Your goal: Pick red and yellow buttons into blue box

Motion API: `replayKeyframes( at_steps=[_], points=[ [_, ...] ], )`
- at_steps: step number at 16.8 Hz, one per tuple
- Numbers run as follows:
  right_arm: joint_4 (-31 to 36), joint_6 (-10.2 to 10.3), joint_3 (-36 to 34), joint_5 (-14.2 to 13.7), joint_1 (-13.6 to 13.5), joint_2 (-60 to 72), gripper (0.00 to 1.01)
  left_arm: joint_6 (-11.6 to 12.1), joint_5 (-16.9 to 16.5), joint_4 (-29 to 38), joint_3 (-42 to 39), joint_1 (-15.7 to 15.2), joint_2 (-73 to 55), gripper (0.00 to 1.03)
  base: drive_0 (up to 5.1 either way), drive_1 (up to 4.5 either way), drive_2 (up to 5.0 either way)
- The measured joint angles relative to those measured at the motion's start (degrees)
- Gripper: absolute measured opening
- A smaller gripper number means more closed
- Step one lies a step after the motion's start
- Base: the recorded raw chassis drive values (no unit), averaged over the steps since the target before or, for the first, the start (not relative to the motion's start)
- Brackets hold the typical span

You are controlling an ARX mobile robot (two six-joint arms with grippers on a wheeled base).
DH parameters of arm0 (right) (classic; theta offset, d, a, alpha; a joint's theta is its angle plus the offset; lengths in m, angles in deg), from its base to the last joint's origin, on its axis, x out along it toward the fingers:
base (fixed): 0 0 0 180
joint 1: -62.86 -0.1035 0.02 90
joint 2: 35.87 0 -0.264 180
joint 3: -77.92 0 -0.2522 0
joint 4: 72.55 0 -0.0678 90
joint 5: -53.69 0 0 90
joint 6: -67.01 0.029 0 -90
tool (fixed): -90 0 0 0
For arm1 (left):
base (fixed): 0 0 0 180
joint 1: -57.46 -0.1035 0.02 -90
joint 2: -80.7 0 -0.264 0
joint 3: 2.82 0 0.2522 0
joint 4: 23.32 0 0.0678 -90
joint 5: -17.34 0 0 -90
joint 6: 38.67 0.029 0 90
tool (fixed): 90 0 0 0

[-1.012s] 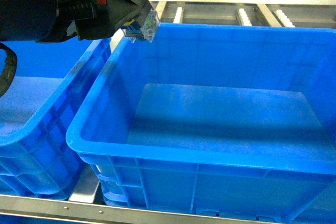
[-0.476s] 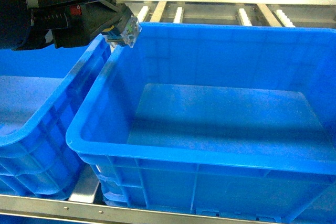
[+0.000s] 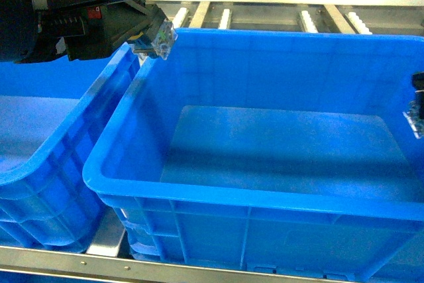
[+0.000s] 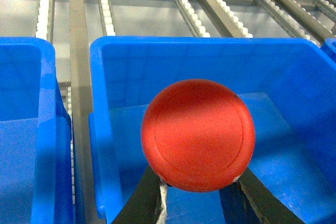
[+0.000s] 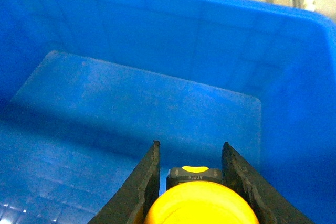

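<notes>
The blue box point(image 3: 265, 130) fills the middle of the head view, its floor bare. My left gripper point(image 3: 154, 39) hangs over the box's far left corner, shut on the red button. In the left wrist view its round red cap point(image 4: 198, 135) faces the camera above the box point(image 4: 210, 61), with the left gripper point(image 4: 198, 184) pinching it from both sides. My right gripper point(image 3: 416, 107) shows at the right edge of the head view. In the right wrist view the right gripper point(image 5: 191, 146) is shut on the yellow button point(image 5: 197, 208), above the box floor point(image 5: 131, 98).
A second blue crate point(image 3: 46, 137) stands against the box's left side, also seen as the left crate point(image 4: 21, 129). Roller conveyor rails point(image 3: 308, 18) run behind both. A metal shelf edge point(image 3: 99, 256) lies along the front.
The left gripper with the red button moved left to the box's far left corner and then held still. The right gripper has come into the head view at the right edge.
</notes>
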Motion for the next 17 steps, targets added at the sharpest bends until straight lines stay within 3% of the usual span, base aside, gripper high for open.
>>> replayKeyframes(
  at_steps=[5,6,9,11,13,17],
  points=[
    [-9.8,-0.2,13.9,1.8,-1.8,17.6,0.32,0.0,0.0,0.0,0.0,0.0,0.0,0.18,0.0,0.00,0.0],
    [-11.2,-0.2,15.2,1.6,-1.8,19.3,0.36,0.0,0.0,0.0,0.0,0.0,0.0,0.18,0.0,0.00,0.0],
    [-8.4,-0.4,15.1,1.4,-1.8,19.6,0.70,0.0,0.0,0.0,0.0,0.0,0.0,0.18,0.0,0.00,0.0],
    [-4.6,0.1,12.3,0.6,-1.3,17.1,0.99,0.0,0.0,0.0,0.0,0.0,0.0,0.18,0.0,0.00,0.0],
    [-0.8,0.4,9.0,0.2,0.0,12.2,0.97,0.0,0.0,0.0,0.0,0.0,0.0,0.18,0.0,0.00,0.0],
    [2.7,0.4,-1.4,1.2,5.9,-3.3,0.98,0.0,0.0,0.0,0.0,0.0,0.0,0.18,0.0,0.00,0.0]
  ],
)
